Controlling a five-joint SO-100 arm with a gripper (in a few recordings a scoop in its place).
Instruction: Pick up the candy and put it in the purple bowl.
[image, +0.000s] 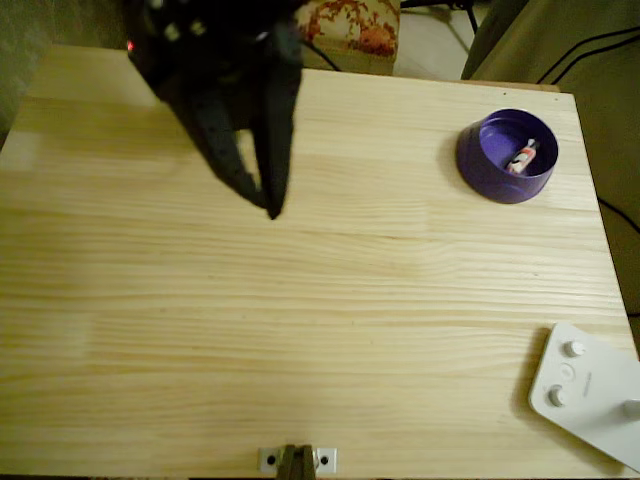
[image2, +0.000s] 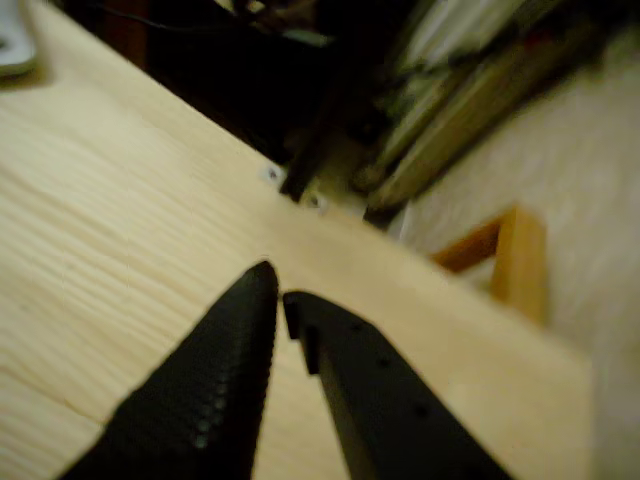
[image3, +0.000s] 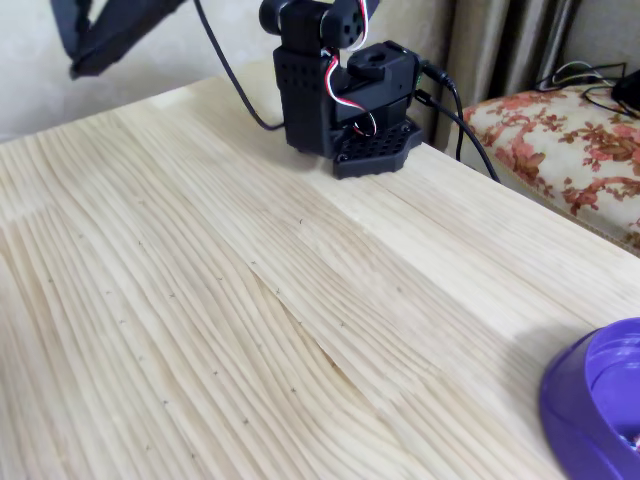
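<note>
The tiny wrapped candy (image: 523, 157), orange-red and white in the middle with pale twisted ends, lies inside the round, glossy purple plastic bowl (image: 479, 165), which sits near the far right corner of the pale pine table (image: 320, 330) in the overhead view. The black two-finger gripper (image: 267, 203) hangs over the left part of the table, well apart from the bowl, its tapered fingers (image2: 220, 390) drawn almost together at the tips with nothing between them. A flat white device with round buttons (image: 590, 395) rests at the near right corner.
</note>
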